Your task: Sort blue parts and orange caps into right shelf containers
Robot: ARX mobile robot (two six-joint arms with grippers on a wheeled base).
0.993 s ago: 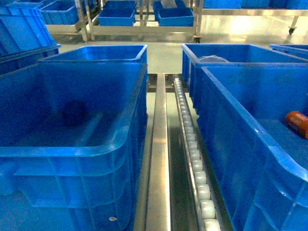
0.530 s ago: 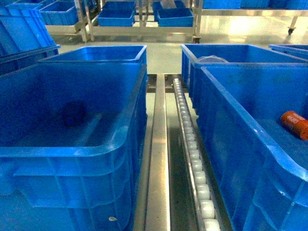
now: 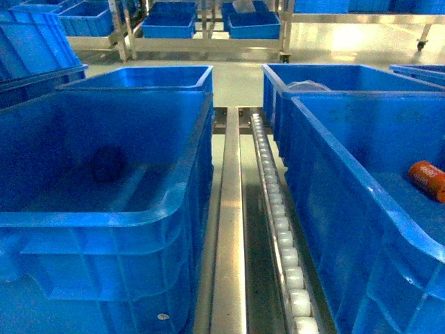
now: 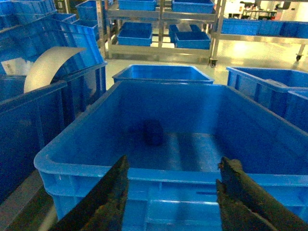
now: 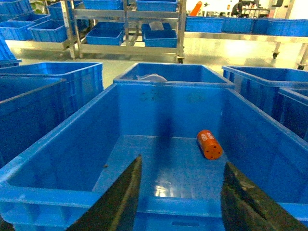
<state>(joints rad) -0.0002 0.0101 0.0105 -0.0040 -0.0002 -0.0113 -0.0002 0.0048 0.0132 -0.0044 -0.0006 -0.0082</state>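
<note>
an orange cap (image 5: 209, 144) lies on its side on the floor of the near right crate (image 5: 144, 91), toward the right wall and past the middle. in the head view the same cap (image 3: 427, 179) shows at the frame's right edge, inside that crate (image 3: 334, 149). the right gripper (image 5: 180, 192) hangs over the crate's near rim, jaws spread wide with nothing between them; the cap sits well ahead of the fingertips and a little right of the gap.

the left gripper (image 4: 171, 192) hangs the same way at the near rim of the left crate (image 4: 72, 144), jaws wide apart and empty. a dark blue part (image 4: 153, 131) rests on that crate's floor near the middle, a dim blob (image 3: 109, 163) from the head camera. neither arm shows in the head view. a roller track (image 3: 278, 223) runs between the two crates, and a further crate (image 5: 166, 72) behind the right one holds something pale that i cannot make out.

judging the step: one cap is already in a right container, both hands are free, so this looks like a pause between placings. the blue part in the left crate seems the next thing to fetch. that would call for the left arm to reach forward and down past the rim to the floor, centre its jaws on the part, close, lift clear of the wall, then carry it across the track to the right side. the deep wall and the part's low contrast against the blue floor could make the approach awkward.
</note>
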